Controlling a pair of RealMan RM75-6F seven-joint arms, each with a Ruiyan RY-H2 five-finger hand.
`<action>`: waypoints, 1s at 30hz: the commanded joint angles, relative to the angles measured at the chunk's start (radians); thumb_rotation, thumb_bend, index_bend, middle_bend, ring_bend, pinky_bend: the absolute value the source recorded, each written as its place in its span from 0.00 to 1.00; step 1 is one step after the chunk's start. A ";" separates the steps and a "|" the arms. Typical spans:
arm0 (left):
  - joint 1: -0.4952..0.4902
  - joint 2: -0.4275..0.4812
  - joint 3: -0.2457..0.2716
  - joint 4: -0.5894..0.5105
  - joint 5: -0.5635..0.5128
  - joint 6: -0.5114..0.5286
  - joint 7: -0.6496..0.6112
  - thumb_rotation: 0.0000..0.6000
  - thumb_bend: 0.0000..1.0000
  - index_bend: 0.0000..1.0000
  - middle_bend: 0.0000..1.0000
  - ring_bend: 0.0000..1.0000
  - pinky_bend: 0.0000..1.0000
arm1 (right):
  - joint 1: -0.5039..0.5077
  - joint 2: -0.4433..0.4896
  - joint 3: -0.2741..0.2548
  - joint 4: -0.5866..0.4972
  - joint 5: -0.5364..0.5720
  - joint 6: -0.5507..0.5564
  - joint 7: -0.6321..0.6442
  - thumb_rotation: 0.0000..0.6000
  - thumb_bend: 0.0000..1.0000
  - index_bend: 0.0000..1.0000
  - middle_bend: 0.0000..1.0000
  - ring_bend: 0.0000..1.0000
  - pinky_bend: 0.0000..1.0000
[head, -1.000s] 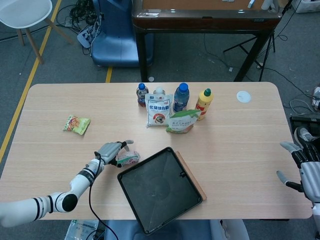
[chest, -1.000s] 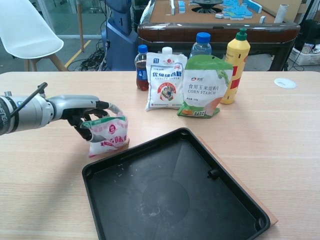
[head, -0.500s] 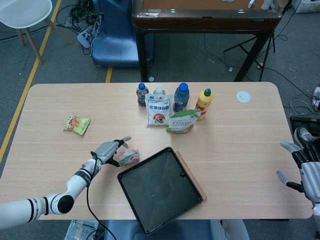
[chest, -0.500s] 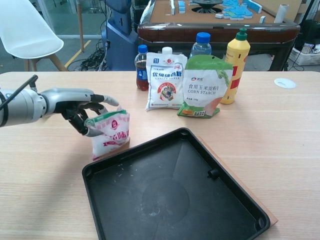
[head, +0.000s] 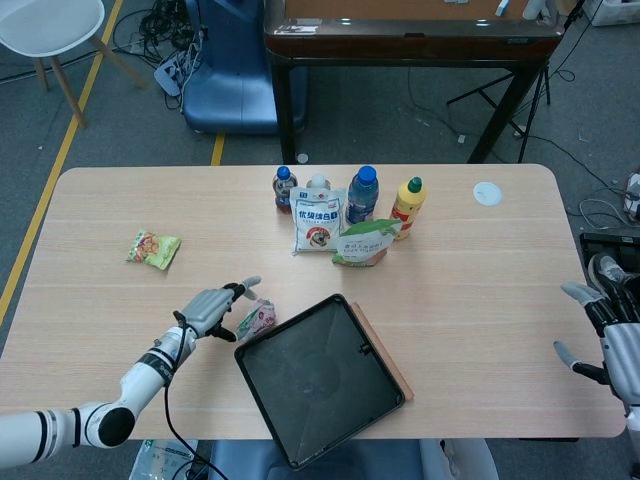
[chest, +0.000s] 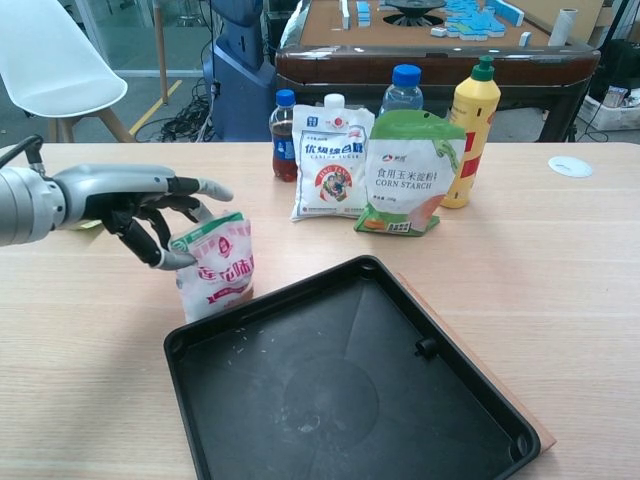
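Note:
A small pink snack bag (chest: 215, 268) stands upright against the far-left rim of the black tray (chest: 200, 340); the bag (head: 256, 318) and the tray (head: 390, 395) also show in the head view. My left hand (chest: 140, 205) hovers at the bag's upper left with fingers spread. Its thumb tip touches the bag's top corner and a finger reaches over the top without closing on it. In the head view the left hand (head: 212, 308) sits just left of the bag. My right hand (head: 610, 345) hangs open past the table's right edge, holding nothing.
A row at the back: cola bottle (chest: 285, 135), white pouch (chest: 330, 165), water bottle (chest: 404, 90), green corn starch bag (chest: 410, 175), yellow bottle (chest: 472, 120). A green snack packet (head: 153, 248) lies far left, a white disc (head: 487, 193) far right. A wooden board (head: 385, 352) lies under the tray.
My left hand has let go of the pink bag and risen a little with fingers spreading. The bag now stands upright against the tray rim. The right hand has not moved.

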 joint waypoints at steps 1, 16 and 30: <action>0.007 0.011 -0.004 -0.021 0.012 0.015 -0.008 1.00 0.34 0.00 0.18 0.07 0.30 | -0.001 0.000 0.000 0.002 0.000 0.003 0.002 1.00 0.24 0.18 0.22 0.03 0.06; 0.087 0.117 0.006 -0.171 0.153 0.128 -0.056 1.00 0.35 0.00 0.15 0.04 0.26 | -0.003 0.007 0.000 0.000 -0.005 0.009 -0.001 1.00 0.24 0.18 0.22 0.03 0.06; 0.302 0.176 0.032 -0.178 0.359 0.510 -0.018 1.00 0.35 0.07 0.15 0.04 0.26 | 0.020 0.021 -0.008 -0.026 -0.009 -0.039 -0.039 1.00 0.24 0.18 0.22 0.03 0.06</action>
